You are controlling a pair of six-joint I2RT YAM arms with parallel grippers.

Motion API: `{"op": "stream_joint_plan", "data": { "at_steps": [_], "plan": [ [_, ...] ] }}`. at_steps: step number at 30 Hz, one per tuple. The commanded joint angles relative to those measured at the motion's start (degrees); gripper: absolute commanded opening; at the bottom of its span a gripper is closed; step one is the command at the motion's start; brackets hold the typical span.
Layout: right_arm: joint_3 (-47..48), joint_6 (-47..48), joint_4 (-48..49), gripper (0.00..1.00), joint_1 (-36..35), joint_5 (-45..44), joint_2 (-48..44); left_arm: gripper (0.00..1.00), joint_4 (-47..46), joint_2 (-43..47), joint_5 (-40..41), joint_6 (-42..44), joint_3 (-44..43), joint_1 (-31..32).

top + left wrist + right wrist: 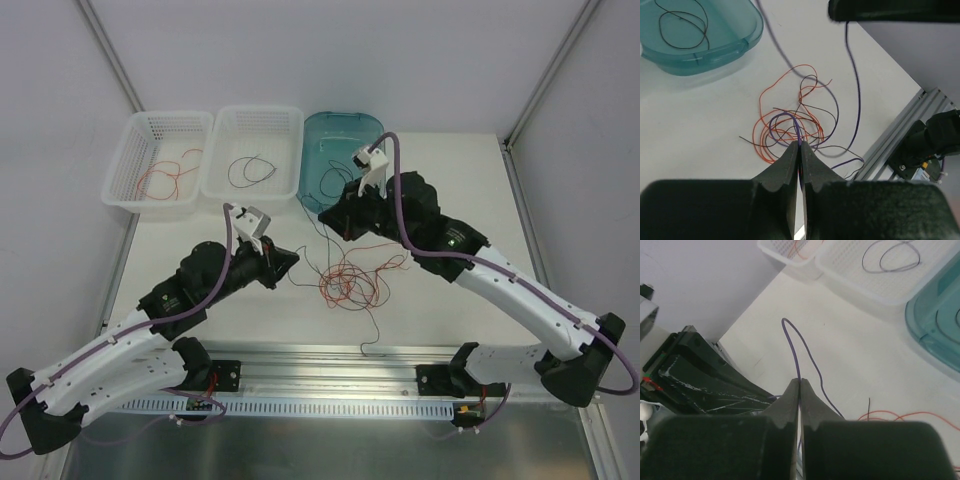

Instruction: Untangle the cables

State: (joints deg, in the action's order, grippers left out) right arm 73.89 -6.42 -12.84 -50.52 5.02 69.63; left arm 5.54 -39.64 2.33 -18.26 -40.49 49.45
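Two pinches are on, and I cannot tell whether they hold one strand or two. The left gripper (800, 146) has its black fingers pressed together on a thin purple wire (795, 125), right at the edge of the loose tangle of hair-thin red-orange and black wires (352, 280). That tangle lies on the white table (450, 190), in front of the translucent teal plastic tub (330, 150) on the arms' side. The right gripper (799, 382) is likewise nipped tight on thin purple wire, which arcs up from its tips and falls back to the table. It sits at the teal tub's near corner, between the tub and the tangle.

Just left of the teal tub stands a white mesh plastic basket (262, 108) with a black loop in it. Left of that is a second white mesh basket (168, 114) holding red-orange wire. The tub itself has a black loop inside.

To my eye the step in hand is drawing the purple wire clear of the heap. Done well, that means firm pinches and a slow, steady parting of the two grippers. A slight lift would let the strand slide through the red-orange loops instead of cinching them. If the whole tangle begins to ride along, the pull should ease off. Wire this fine could also slip from the fingers, so a jerk is best avoided.
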Motion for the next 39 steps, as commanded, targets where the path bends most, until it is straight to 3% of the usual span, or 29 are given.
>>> {"op": "stream_joint_plan", "data": {
  "at_steps": [1, 15, 25, 30, 39],
  "plan": [
    [-4.09, -5.62, 5.8, 0.01, -0.36, 4.65, 2.0, 0.05, -10.98, -1.75, -4.7, -1.33, 2.78, -0.14],
    [-8.76, -7.65, 9.85, 0.01, -3.79, 5.8, 8.07, 0.14, -18.02, -9.05, -3.65, -7.31, 9.37, -0.14],
    [-10.34, -6.68, 10.02, 0.01, -3.79, 3.6, 10.53, 0.18, -18.55, 3.77, -0.31, -12.67, 17.99, -0.14],
    [-10.25, -6.94, 10.12, 0.01, -3.79, 4.12, 11.59, 0.18, -18.64, 5.62, 1.54, -13.73, 20.09, -0.14],
    [-9.9, -7.56, 10.64, 0.01, -4.14, 5.18, 12.11, 0.32, -21.45, 2.82, -0.83, -14.26, 20.37, -0.14]
  ]
}}
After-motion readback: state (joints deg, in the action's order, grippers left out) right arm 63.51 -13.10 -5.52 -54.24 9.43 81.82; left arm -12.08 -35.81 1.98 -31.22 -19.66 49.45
